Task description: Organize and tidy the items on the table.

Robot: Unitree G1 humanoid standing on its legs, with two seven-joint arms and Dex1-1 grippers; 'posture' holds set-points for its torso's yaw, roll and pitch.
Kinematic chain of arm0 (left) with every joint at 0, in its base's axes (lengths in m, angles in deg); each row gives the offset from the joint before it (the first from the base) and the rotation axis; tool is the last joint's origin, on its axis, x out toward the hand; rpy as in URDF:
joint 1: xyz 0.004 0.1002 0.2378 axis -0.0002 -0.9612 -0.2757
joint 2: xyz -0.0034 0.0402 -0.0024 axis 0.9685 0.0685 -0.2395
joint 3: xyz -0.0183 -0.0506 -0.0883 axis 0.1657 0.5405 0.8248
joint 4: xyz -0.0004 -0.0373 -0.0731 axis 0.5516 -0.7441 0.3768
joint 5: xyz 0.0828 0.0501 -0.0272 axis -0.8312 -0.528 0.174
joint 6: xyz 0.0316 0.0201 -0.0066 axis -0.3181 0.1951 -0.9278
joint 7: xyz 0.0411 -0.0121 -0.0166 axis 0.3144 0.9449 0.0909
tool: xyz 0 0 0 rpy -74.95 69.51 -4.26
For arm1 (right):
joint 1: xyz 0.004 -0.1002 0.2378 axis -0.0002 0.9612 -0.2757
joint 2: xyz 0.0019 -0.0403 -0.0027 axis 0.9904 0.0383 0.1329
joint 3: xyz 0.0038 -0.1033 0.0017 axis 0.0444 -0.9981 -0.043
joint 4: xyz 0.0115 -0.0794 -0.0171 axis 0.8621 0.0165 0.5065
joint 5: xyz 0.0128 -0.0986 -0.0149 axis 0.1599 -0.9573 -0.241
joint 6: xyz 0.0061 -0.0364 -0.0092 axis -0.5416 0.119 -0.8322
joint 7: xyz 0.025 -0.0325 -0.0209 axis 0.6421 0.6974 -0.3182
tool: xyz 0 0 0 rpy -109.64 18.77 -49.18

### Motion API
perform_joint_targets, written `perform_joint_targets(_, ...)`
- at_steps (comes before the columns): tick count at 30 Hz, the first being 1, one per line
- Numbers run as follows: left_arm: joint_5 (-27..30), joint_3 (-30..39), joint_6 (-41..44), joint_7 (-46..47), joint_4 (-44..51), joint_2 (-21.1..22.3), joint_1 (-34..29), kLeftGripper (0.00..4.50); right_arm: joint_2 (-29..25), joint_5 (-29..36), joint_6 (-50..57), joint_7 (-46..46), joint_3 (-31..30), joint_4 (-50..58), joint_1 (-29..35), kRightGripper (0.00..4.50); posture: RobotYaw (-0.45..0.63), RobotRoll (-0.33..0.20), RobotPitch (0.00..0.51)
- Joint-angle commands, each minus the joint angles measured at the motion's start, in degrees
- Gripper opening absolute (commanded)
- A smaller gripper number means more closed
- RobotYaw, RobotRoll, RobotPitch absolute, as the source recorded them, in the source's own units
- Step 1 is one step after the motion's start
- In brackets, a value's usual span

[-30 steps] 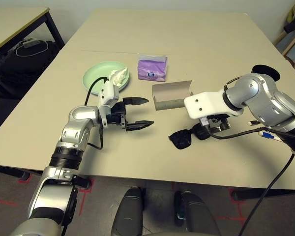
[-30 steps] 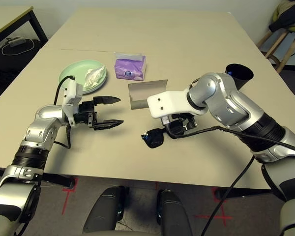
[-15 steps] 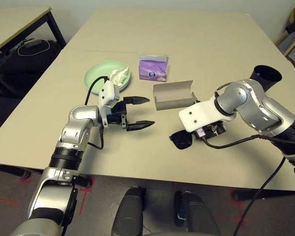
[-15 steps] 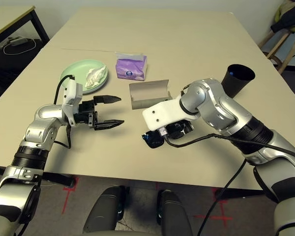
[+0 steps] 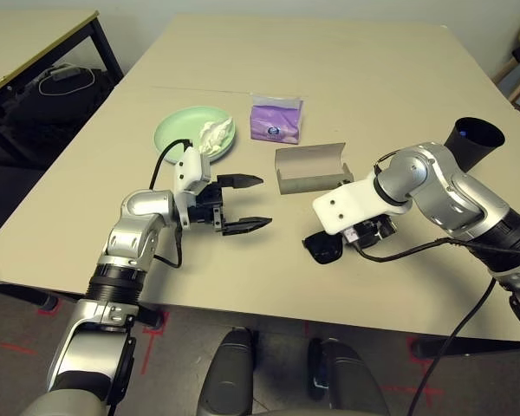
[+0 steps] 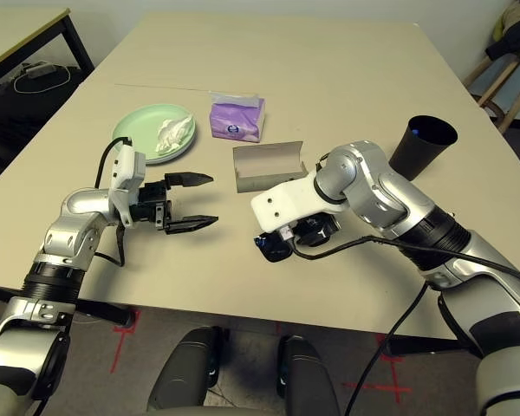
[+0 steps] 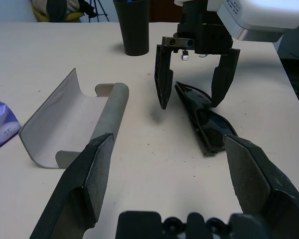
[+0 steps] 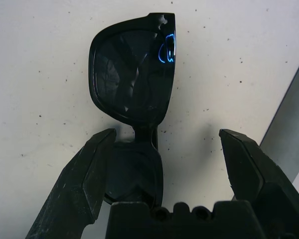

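Note:
Black sunglasses (image 8: 132, 69) lie folded on the table (image 5: 329, 61), near its front edge. My right gripper (image 8: 167, 132) is open just above them, one finger on each side of their right end; it also shows as the right gripper (image 7: 189, 102). My left gripper (image 5: 258, 202) is open and empty, hovering left of the sunglasses (image 5: 325, 247). The grey glasses case (image 5: 308, 167) lies open just behind them. A purple tissue pack (image 5: 276, 121) sits farther back. Crumpled white tissue (image 5: 215, 134) rests on the pale green plate (image 5: 182, 130). The black cup (image 5: 472, 143) stands at the right.
A smaller beige table (image 5: 26, 35) with black legs stands at the far left, with a dark bag (image 5: 61, 95) beneath it. A wooden chair (image 6: 494, 61) stands past the table's right edge. The far half of the table top is bare.
My right arm has swung down and forward, bringing its gripper over the sunglasses and uncovering the black cup. The left arm has stayed put. The view has shifted slightly.

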Motion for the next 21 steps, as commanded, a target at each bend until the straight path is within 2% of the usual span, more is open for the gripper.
perform_joint_targets(1,-0.44,-0.85,-0.04,0.07,1.38,0.61,-0.71,4.45,0.12,-0.50,-0.83,0.70,-0.33,-0.69,0.96,4.50,0.27,0.000,0.140)
perform_joint_targets(8,-0.38,-0.87,0.18,0.31,1.86,0.71,-1.07,4.45,0.67,-1.08,-0.96,0.62,-0.16,-1.48,1.53,4.50,0.27,0.000,0.140)
perform_joint_targets(9,-0.40,-0.85,0.17,0.33,1.83,0.73,-1.08,4.49,0.78,-1.10,-0.92,0.63,-0.12,-1.66,1.66,4.32,0.27,0.000,0.141)
perform_joint_targets(12,-0.45,-0.83,0.27,0.37,1.72,0.81,-1.07,4.50,0.75,-1.08,-0.62,1.33,-0.19,-2.36,2.22,3.52,0.27,0.000,0.141)
perform_joint_targets(19,-0.27,-0.78,0.46,0.40,1.60,0.94,-1.09,4.50,0.50,-1.65,-1.66,1.31,0.39,-3.65,2.26,0.91,0.26,0.000,0.134)
perform_joint_targets(21,-0.32,-0.87,0.43,0.52,1.48,0.83,-1.00,4.50,0.48,-1.66,-1.83,1.42,0.72,-3.75,1.95,0.72,0.26,0.000,0.131)
